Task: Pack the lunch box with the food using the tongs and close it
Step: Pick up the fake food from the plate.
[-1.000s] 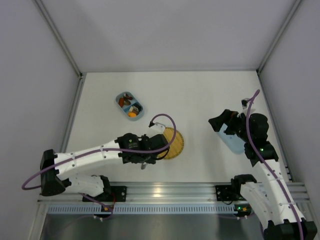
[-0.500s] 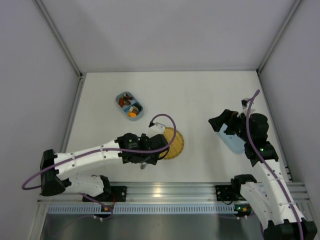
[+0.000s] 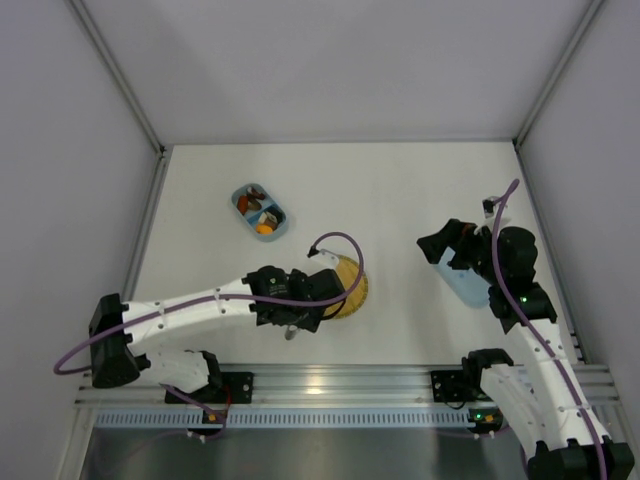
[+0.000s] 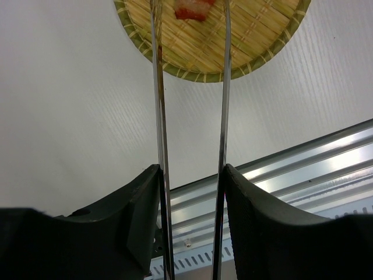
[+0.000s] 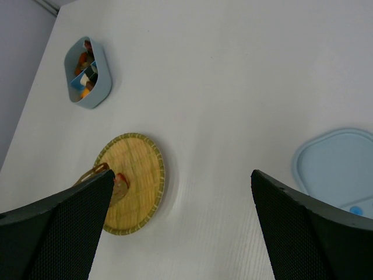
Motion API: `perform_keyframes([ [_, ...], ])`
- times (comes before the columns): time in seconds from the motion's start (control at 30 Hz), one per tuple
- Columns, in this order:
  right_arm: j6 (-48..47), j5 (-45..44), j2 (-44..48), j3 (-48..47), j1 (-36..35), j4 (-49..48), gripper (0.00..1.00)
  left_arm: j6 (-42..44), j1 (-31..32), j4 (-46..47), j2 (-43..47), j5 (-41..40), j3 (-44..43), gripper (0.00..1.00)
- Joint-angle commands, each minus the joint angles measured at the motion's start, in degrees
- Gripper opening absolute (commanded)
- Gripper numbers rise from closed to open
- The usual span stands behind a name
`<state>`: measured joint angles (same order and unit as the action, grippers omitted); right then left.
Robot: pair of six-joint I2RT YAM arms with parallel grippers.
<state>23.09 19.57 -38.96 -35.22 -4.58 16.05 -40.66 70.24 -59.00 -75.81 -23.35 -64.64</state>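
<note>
My left gripper (image 4: 191, 172) is shut on the tongs (image 4: 159, 116), whose two silver arms run out between its fingers to the round woven plate (image 4: 262, 35). The arms stand apart, with a red piece of food (image 4: 192, 9) on the plate between their tips. The lunch box (image 3: 259, 211) sits at the back left, with several pieces of food in it. Its lid (image 5: 338, 166) lies flat on the table at the right. My right gripper (image 5: 182, 172) hangs open and empty above the table just left of the lid. From the right wrist, the red piece (image 5: 120, 178) shows by the tongs' tip.
The plate (image 3: 352, 290) lies at the end of the left arm, and the lunch box (image 5: 88, 73) stands well behind it. An aluminium rail (image 3: 330, 385) runs along the near edge. Grey walls close in the table on three sides.
My left arm has shifted a little to the right over the plate. The right arm has not moved.
</note>
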Motion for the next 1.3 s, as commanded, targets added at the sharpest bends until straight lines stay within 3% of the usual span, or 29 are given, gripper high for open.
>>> perform_keyframes([
  [0.0, -0.8, 0.1, 1.1, 0.2, 0.9, 0.1, 0.99, 1.1, 0.3, 2.2, -0.7, 0.3, -2.4, 0.51],
  [0.33, -0.8, 0.0, 0.8, 0.5, 0.9, -0.1, 1.00, 1.4, 0.3, 2.2, -0.7, 1.6, -2.4, 0.49],
  [0.77, -0.8, 0.2, 0.5, 0.1, 1.0, 0.0, 1.00, 0.5, 0.3, 0.7, -0.2, 0.2, -2.6, 0.38],
  [1.27, -0.9, 0.2, 0.1, -0.6, 0.9, 0.1, 0.99, -0.8, 0.3, -2.8, 2.6, -6.3, -5.8, 0.36],
])
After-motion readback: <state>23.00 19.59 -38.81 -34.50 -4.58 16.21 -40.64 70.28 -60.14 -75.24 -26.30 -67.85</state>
